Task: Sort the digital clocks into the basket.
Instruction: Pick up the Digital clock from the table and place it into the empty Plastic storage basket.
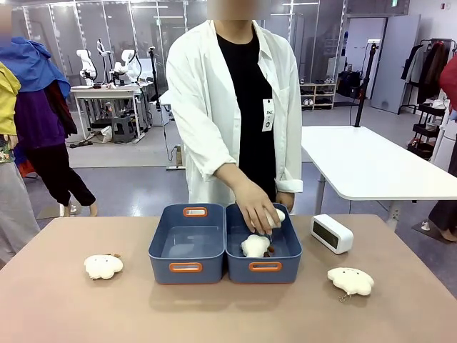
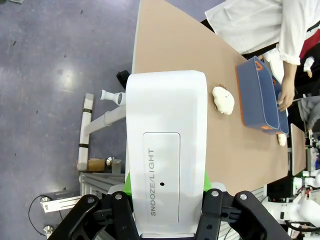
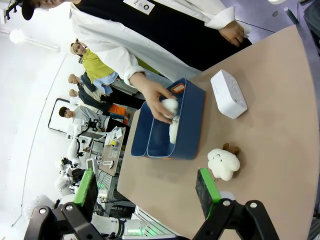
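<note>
the left gripper (image 2: 166, 187) pinched a white digital clock (image 2: 165, 125); the right gripper (image 3: 146, 190) hung with fingers spread while a person's hand (image 1: 257, 209) lay in a blue bin (image 1: 285, 266).

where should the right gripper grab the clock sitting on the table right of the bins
Take the clock across its short depth, screen face to back, at mid-length, coming down from above with the open right gripper. It stands free on the table, top bare, beside the right-hand bin. Those faces look flat and parallel, while the ends are rounded and would likely slip.
</note>
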`<action>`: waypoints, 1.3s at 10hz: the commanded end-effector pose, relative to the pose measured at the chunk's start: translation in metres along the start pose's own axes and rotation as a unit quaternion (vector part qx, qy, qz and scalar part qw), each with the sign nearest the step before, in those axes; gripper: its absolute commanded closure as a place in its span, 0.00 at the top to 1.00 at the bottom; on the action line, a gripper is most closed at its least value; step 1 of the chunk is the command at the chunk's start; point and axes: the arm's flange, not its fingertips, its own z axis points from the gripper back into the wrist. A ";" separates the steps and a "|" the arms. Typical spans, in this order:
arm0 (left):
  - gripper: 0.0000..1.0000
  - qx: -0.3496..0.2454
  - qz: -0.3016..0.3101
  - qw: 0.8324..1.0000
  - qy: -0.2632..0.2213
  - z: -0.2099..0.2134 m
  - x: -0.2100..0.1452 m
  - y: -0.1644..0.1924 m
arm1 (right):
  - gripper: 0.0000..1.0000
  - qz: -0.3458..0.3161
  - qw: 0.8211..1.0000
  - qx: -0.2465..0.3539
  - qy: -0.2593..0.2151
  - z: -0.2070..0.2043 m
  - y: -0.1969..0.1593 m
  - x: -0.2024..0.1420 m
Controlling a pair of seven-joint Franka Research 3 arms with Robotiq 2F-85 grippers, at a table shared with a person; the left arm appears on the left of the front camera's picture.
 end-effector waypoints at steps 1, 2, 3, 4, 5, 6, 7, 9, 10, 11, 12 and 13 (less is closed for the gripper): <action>0.00 -0.006 -0.001 1.000 -0.004 0.003 0.000 0.000 | 1.00 0.008 1.000 0.003 -0.001 0.000 0.002 -0.002; 0.00 -0.006 -0.001 1.000 -0.004 0.003 0.000 0.000 | 1.00 0.008 1.000 0.003 -0.001 0.000 0.002 -0.002; 0.00 -0.006 -0.001 1.000 -0.004 0.003 0.000 0.000 | 1.00 0.008 1.000 0.003 -0.001 0.000 0.002 -0.002; 0.00 -0.006 -0.001 1.000 -0.004 0.003 0.000 0.000 | 1.00 0.008 1.000 0.003 -0.001 0.000 0.002 -0.002; 0.00 -0.006 -0.001 1.000 -0.004 0.003 0.000 0.000 | 1.00 0.008 1.000 0.003 -0.001 0.000 0.002 -0.002; 0.00 -0.006 -0.001 1.000 -0.004 0.003 0.000 0.000 | 1.00 0.008 1.000 0.003 -0.001 0.000 0.002 -0.002; 0.00 -0.006 -0.001 1.000 -0.004 0.003 0.000 0.000 | 1.00 0.008 1.000 0.003 -0.001 0.000 0.002 -0.002; 0.51 0.000 0.000 1.000 0.000 0.000 0.000 0.000 | 1.00 0.008 1.000 0.003 -0.001 0.000 0.002 -0.002; 0.51 -0.004 -0.011 1.000 -0.001 -0.001 0.005 -0.013 | 1.00 0.008 1.000 0.003 -0.001 0.000 0.002 -0.002; 0.51 -0.050 -0.007 0.999 0.006 0.000 0.014 -0.045 | 1.00 0.008 1.000 0.003 -0.001 0.000 0.002 -0.002; 0.51 -0.069 -0.032 0.997 0.020 -0.005 0.029 -0.097 | 1.00 0.008 1.000 0.003 -0.001 0.000 0.002 -0.002; 0.51 -0.055 -0.067 0.995 0.052 -0.019 0.050 -0.161 | 1.00 0.008 1.000 0.003 -0.001 0.000 0.002 -0.002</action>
